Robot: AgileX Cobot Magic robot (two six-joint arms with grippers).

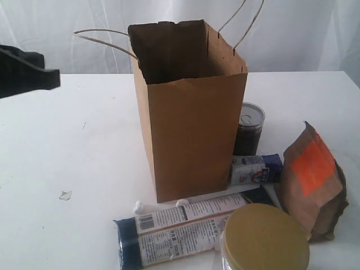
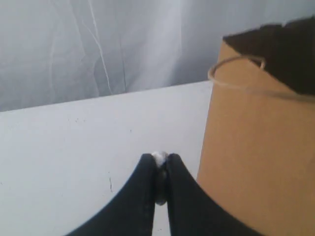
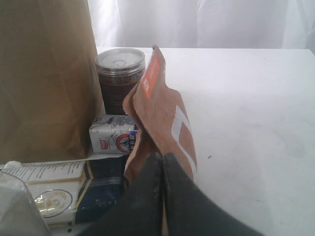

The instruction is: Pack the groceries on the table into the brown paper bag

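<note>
Right wrist view: spread the shut, seemingly empty right tool (image 3: 163,158), pinch the brown pouch (image 3: 165,113) high, lift into the paper bag (image 3: 44,78).

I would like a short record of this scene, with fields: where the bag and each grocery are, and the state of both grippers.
bag: upright, top open, mid table
can: upright, right of bag
small packet: in front of can, beside bag
pouch: upright, far right
long packet: lying flat in front of bag
jar: nearest the exterior camera, gold lid up
scrap: alone, left of bag
left gripper: shut, above bare table beside bag
right gripper: shut, close to pouch, contact unclear
</note>
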